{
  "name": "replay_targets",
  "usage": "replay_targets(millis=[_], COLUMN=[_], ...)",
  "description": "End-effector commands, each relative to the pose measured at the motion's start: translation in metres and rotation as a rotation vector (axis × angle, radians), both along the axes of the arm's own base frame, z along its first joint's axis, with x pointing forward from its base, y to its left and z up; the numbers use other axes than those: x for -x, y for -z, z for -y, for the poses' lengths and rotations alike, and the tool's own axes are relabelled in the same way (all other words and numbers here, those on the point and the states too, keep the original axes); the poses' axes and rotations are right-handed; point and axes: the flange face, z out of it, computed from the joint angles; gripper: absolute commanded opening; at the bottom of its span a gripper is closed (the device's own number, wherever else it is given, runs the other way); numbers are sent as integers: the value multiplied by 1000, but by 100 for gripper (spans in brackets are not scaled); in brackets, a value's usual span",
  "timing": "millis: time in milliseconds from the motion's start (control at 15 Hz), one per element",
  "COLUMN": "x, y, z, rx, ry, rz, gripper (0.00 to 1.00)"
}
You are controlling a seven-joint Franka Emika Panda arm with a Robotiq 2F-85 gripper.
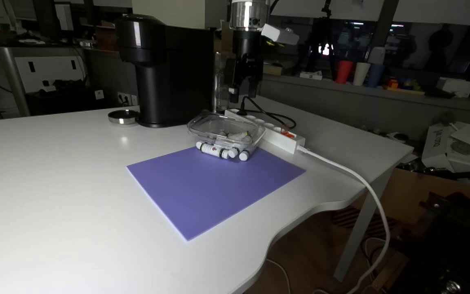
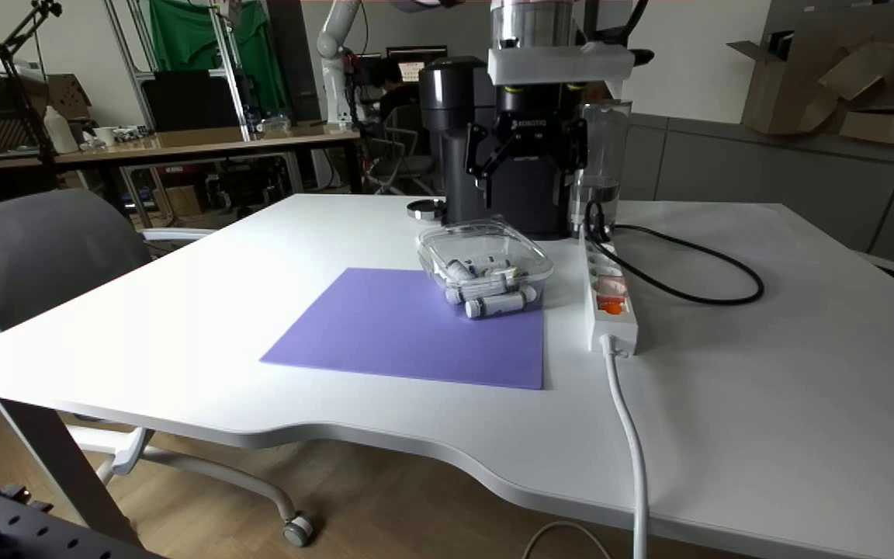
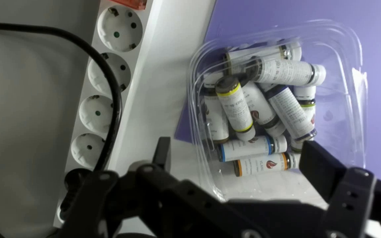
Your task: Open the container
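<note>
The container [image 3: 339, 112] is a shallow clear plastic box with rounded corners, and several small white-labelled bottles [image 3: 236, 105] lie inside. It shows in both exterior views [image 1: 222, 141] [image 2: 534, 268], resting on the back corner of a purple sheet. Thin clear plastic rises above its rim; whether this is a closed lid I cannot tell. My gripper [image 3: 238, 160] is open and empty, pointing down, above and slightly behind the container in both exterior views [image 1: 244, 94] [image 2: 528, 182]. In the wrist view one edge of the container lies between the fingers, apart from them.
A white power strip [image 2: 610, 310] with a black cable [image 3: 115, 96] runs close beside the container. A tall black machine [image 1: 149, 77] with a clear tank [image 2: 604, 163] stands behind. A small round metal dish [image 1: 123, 117] sits beside it. The purple sheet [image 1: 214, 192] lies in front.
</note>
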Motion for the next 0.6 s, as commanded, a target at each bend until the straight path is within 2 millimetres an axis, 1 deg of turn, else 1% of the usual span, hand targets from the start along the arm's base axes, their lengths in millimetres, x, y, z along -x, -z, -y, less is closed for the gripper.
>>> replay_targets(millis=[0,333,533], x=[-3,0,-1], y=[12,29,37], z=[7,16,22], rx=[-62,-117,-158], ry=[-99,-226,-278], rz=[-22,-59,-63], gripper=[100,100,100])
